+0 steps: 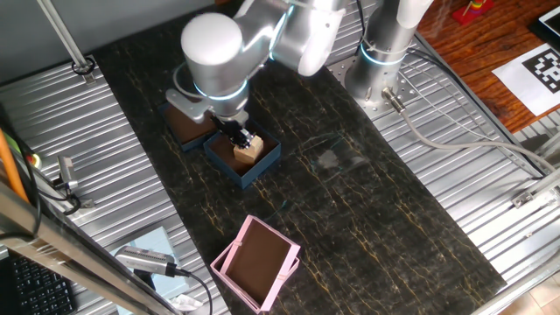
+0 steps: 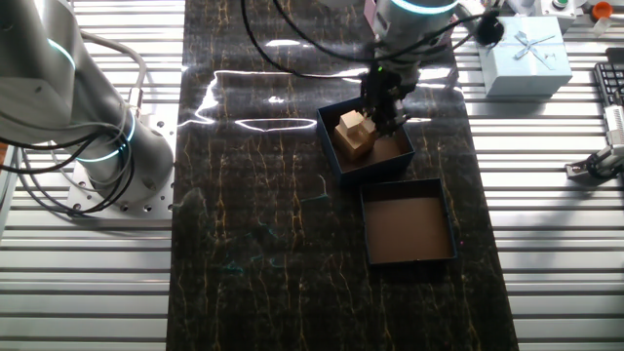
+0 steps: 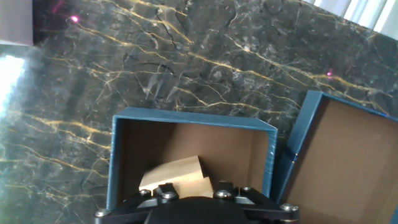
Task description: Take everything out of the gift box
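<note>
The navy gift box (image 1: 262, 163) stands open on the dark marble table and holds tan wooden blocks (image 1: 248, 151). In the other fixed view a small cube sits on a larger chunk (image 2: 354, 136) at the left of the gift box (image 2: 336, 161). My gripper (image 1: 242, 137) reaches down into the box, right beside the blocks; its fingers (image 2: 387, 109) are dark and close together. The hand view shows the box wall (image 3: 193, 122) and a block (image 3: 177, 176) just ahead of the gripper body; the fingertips are hidden there. I cannot tell whether a block is held.
The shallow blue lid (image 2: 409, 222) lies brown side up next to the box, partly under the arm in one fixed view (image 1: 185, 127). A pink box (image 1: 256, 262) lies open near the table's front. A pale gift box with ribbon (image 2: 526, 58) sits off the mat.
</note>
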Available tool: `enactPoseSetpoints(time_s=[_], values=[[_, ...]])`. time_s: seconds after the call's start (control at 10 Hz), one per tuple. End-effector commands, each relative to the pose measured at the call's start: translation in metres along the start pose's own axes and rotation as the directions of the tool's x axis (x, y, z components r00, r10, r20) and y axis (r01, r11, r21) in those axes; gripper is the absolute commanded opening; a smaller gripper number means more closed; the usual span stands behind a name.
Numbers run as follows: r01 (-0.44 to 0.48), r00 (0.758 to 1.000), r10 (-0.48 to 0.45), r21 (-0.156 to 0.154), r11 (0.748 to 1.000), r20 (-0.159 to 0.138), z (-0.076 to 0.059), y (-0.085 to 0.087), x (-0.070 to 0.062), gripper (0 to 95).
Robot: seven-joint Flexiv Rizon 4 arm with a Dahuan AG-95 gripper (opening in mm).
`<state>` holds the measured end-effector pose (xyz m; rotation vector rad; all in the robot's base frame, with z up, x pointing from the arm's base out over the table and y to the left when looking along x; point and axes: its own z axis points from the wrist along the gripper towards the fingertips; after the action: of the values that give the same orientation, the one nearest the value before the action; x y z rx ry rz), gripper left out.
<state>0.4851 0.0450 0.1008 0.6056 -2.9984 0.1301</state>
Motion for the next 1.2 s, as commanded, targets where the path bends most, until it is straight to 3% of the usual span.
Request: enactPoseSetpoints(time_s=[0.1, 0.5, 0.7, 0.9, 1.2], values=[[-0.09, 0.996, 0.09, -0.028, 0.996, 0.001, -0.018, -0.004, -0.023, 0.0], [-0.166, 0.986, 0.167, -0.056, 0.985, 0.005, -0.034, 0.015, -0.056, 0.0], [-0.165, 0.985, 0.167, -0.049, 0.985, 0.033, -0.038, 0.018, -0.078, 0.0], [-0.184, 0.981, 0.186, -0.04, 0.982, 0.059, -0.03, 0.02, -0.098, 0.0], [-0.183, 0.977, 0.186, -0.037, 0.983, 0.109, -0.013, 0.02, -0.112, 0.0]])
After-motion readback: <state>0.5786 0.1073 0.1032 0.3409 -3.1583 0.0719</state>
